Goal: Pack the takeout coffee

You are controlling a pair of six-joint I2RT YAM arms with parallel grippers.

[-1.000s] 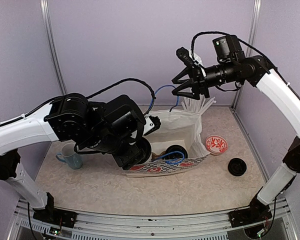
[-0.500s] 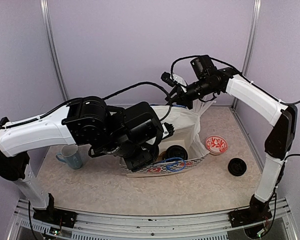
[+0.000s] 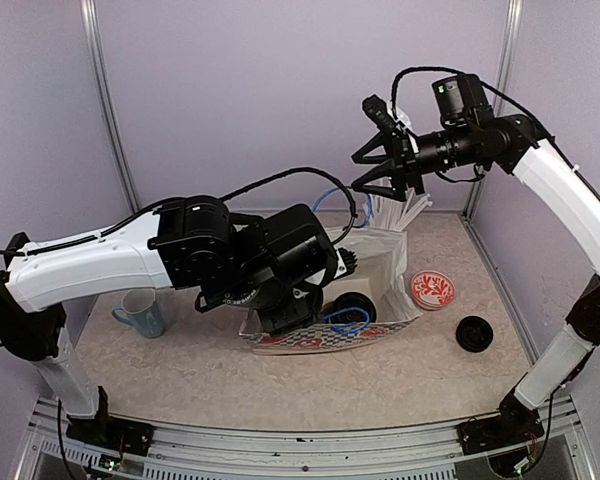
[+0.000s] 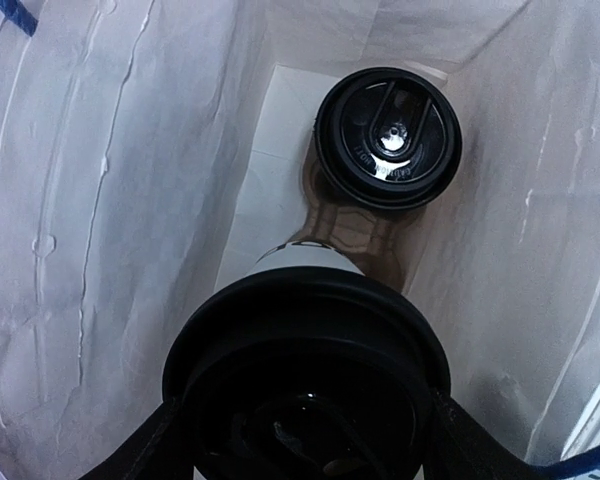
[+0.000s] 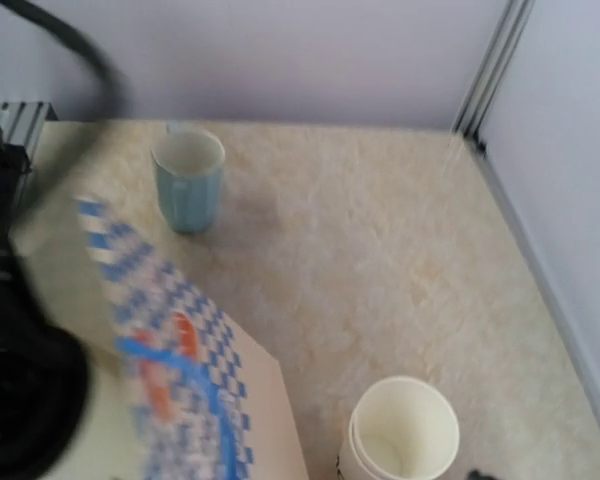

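Note:
Inside the white paper bag (image 4: 100, 200), a takeout coffee cup with a black lid (image 4: 387, 135) stands on the bottom. A second black-lidded white cup (image 4: 305, 350) fills the near part of the left wrist view. My left gripper (image 4: 305, 445) is shut on it, a finger pressed against each side of the lid. From above, the left arm reaches into the bag (image 3: 375, 255). My right gripper (image 3: 368, 170) hangs high above the bag's back corner, open and holding nothing. Stacked lidless white paper cups (image 5: 398, 432) stand on the table.
A light-blue mug (image 3: 140, 310) (image 5: 188, 178) stands left of the bag. A loose black lid (image 3: 474, 333) and a red-patterned round piece (image 3: 433, 290) lie to the right. White straws (image 3: 400, 210) stick up behind the bag. Purple walls enclose the table.
My left arm has pushed right, further into the bag, with the cup. My right gripper dipped toward the bag's back edge, then rose again with its jaws spread.

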